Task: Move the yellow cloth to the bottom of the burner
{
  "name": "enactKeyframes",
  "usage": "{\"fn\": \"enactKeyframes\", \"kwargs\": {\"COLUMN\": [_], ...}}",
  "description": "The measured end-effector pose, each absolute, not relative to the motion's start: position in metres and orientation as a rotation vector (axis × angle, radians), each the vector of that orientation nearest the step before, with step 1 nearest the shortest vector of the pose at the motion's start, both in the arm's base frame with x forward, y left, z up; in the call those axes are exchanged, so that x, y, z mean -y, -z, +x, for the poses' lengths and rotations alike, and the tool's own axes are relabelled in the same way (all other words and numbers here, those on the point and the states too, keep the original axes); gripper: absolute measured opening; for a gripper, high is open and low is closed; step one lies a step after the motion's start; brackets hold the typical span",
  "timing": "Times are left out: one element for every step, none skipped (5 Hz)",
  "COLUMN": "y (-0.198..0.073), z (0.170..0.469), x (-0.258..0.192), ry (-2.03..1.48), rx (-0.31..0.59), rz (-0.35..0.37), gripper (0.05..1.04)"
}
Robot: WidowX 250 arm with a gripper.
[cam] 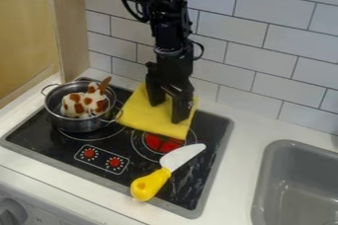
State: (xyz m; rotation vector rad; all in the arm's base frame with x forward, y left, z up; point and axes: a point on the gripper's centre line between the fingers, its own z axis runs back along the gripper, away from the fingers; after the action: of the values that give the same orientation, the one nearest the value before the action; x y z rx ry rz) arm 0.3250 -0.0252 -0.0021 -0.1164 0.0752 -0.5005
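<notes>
1. Missed grip: the black gripper hangs over the yellow cloth, its jaws spread with cloth visible between them. Closing too high could skim the fabric.
2. Pot: the cloth's left corner lies close to the metal pot, beside its handle. A sideways drag could catch it and jolt the spotted toy inside.
3. Knife: the knife lies across the near side of the burner, where the cloth probably has to go. The cloth could push it or land on top.
4. Surface: a glossy black stove with a grey rim, set in a white worktop.
5. Room: white tiles behind, a wood panel at left, a grey sink at right.
</notes>
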Motion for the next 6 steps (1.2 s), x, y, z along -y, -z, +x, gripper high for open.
{"fn": "enactKeyframes", "kwargs": {"y": [0.001, 0.0, 0.0, -0.001, -0.001, -0.002], "z": [0.309, 0.288, 0.27, 0.259, 0.247, 0.227], "x": [0.026, 0.029, 0.03, 0.028, 0.028, 0.028], "ry": [0.497, 0.494, 0.488, 0.461, 0.447, 0.422], "rx": [-0.075, -0.075, -0.068, -0.045, -0.041, -0.045], "rz": [-0.128, -0.147, -0.16, -0.17, -0.177, -0.189], "gripper": [0.999, 0.999, 0.999, 0.999, 0.999, 0.999]}}
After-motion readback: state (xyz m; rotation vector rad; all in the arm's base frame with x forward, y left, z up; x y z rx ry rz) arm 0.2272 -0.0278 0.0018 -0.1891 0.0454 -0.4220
